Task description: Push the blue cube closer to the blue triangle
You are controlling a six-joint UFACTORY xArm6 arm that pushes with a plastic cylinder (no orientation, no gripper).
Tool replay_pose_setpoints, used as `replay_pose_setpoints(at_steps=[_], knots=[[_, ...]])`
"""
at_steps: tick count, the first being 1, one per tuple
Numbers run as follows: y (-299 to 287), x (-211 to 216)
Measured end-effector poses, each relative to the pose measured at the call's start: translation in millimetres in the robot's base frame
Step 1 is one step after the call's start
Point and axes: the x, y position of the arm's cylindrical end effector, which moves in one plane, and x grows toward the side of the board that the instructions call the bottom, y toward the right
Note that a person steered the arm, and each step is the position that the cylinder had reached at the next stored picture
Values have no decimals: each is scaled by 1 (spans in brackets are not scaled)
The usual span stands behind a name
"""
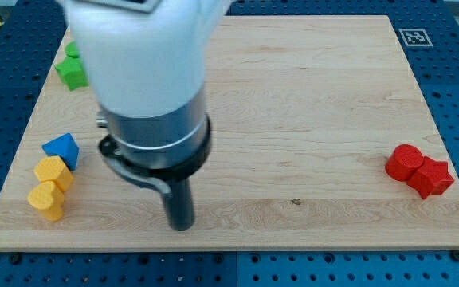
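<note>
Apparently the push is not finished: no blue cube shows anywhere, perhaps hidden behind the arm's white and grey body. The blue triangular block (61, 148) sits at the frame's left, touching one of two yellow blocks (50, 185). The rod's tip (181, 224) rests lower centre, touching no visible block.

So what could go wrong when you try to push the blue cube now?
I cannot see the blue cube anywhere; my arm may be hiding it, so I could push blindly. My tip sits near the view's bottom, to the right of the blue triangle. One yellow block sits right against that triangle, the other beyond it, so a careless push there might knock them or shove the triangle away.
</note>
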Motion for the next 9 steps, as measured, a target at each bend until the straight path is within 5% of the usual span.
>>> replay_pose_setpoints(at_steps=[1,4,6,7,9], knots=[[-31,-5],[-82,-124],[-87,-31],[-52,-21],[0,-101]])
